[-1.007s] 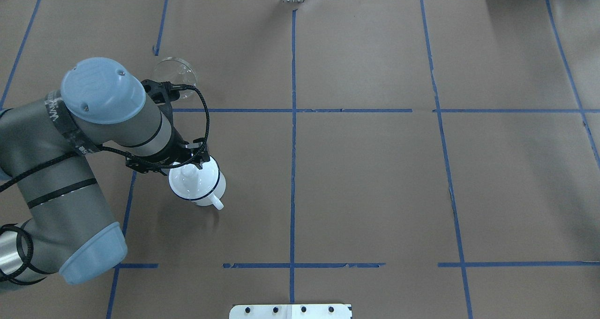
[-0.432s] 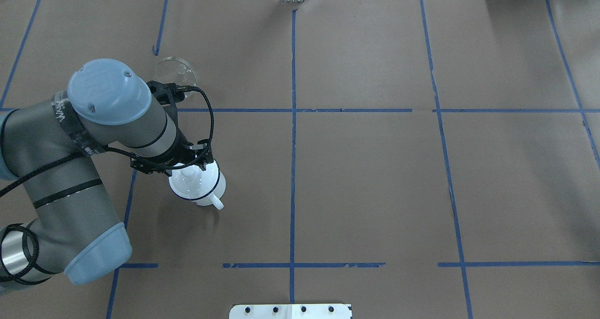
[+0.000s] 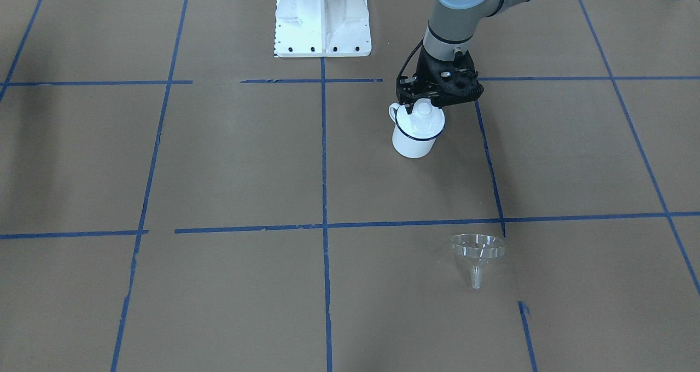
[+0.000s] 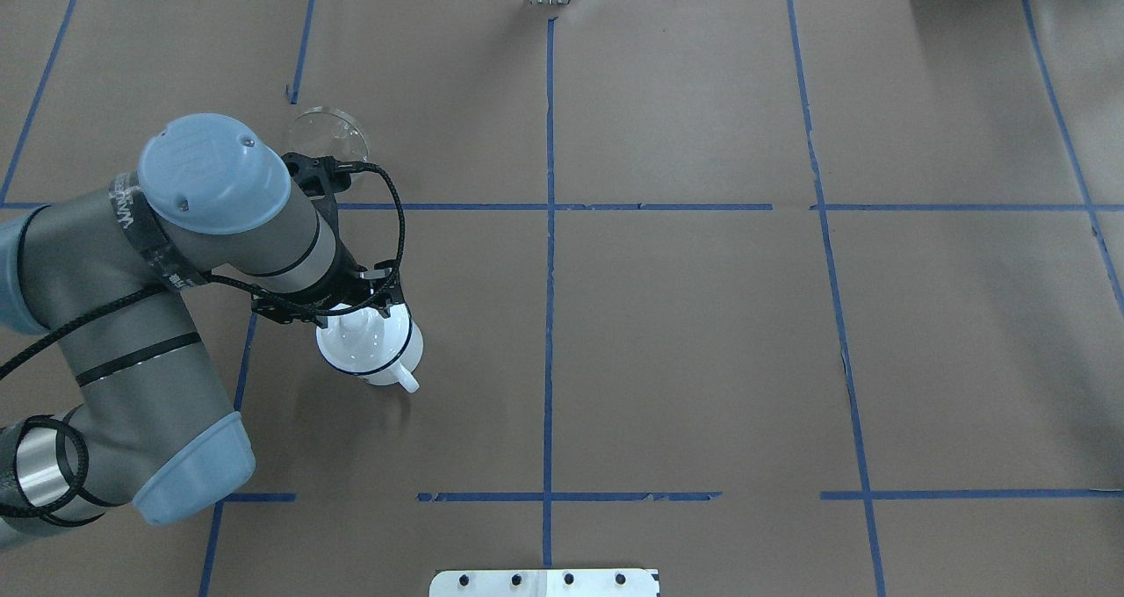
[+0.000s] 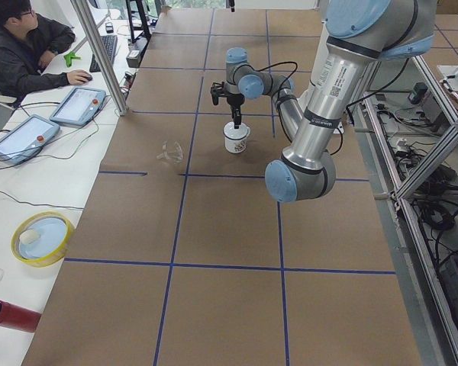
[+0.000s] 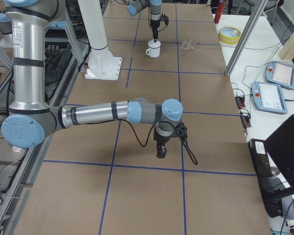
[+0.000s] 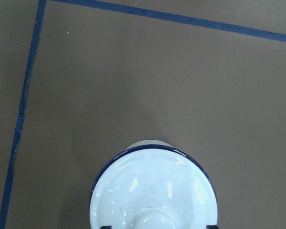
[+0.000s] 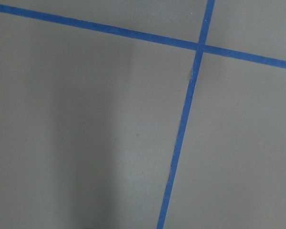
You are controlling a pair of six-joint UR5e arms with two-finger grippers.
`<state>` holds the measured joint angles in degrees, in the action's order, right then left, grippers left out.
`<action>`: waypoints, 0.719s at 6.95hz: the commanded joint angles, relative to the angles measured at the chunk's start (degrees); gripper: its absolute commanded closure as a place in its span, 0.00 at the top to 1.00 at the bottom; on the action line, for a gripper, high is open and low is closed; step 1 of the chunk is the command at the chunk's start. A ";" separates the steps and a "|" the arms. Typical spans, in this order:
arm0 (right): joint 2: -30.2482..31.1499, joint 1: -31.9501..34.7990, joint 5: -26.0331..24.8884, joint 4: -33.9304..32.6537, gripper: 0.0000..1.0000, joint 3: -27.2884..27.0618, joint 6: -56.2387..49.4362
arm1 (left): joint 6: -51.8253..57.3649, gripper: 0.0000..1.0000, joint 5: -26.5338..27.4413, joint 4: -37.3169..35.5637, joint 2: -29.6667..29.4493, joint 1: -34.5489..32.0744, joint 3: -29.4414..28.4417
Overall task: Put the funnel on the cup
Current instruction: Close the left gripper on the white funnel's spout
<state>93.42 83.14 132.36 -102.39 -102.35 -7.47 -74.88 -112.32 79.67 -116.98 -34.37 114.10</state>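
Note:
The cup (image 3: 414,141) is a white mug with a dark blue rim, standing left of the table's middle with a white knobbed lid (image 3: 422,119) on it. It also shows in the overhead view (image 4: 373,351). My left gripper (image 3: 424,103) hangs straight over the lid, open, with a finger on each side of the knob (image 7: 155,219). The clear funnel (image 3: 477,249) rests on the table beyond the cup, apart from it; in the overhead view (image 4: 325,132) my wrist partly covers it. My right gripper (image 6: 160,154) hovers well above bare table; I cannot tell its state.
The robot's white base (image 3: 322,16) stands at the near edge. A yellow-rimmed dish (image 5: 42,238) and a red cylinder (image 5: 8,315) lie off the table's far side. An operator (image 5: 23,46) sits there with tablets (image 5: 78,105). Blue tape lines grid the brown table.
My left arm's elbow has swung slightly to the right while the gripper stayed over the lid's knob. The cup, lid and funnel have not moved.

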 commanded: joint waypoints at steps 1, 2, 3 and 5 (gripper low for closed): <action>0.00 0.00 0.00 0.00 1.00 -0.04 0.00 | -0.09 0.70 0.00 0.40 0.00 0.00 -0.11; 0.00 0.00 0.00 0.00 1.00 -0.04 0.00 | -0.10 0.62 0.00 0.40 0.00 0.00 -0.19; 0.00 0.00 0.00 0.00 1.00 0.05 0.00 | -0.18 0.48 0.00 0.40 0.09 0.00 -0.11; 0.00 0.00 0.00 0.00 1.00 -0.04 0.00 | -0.18 0.35 0.00 0.32 0.09 0.00 0.33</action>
<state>93.43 83.15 132.36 -102.39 -102.37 -7.47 -75.05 -112.32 80.05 -116.91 -34.36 114.13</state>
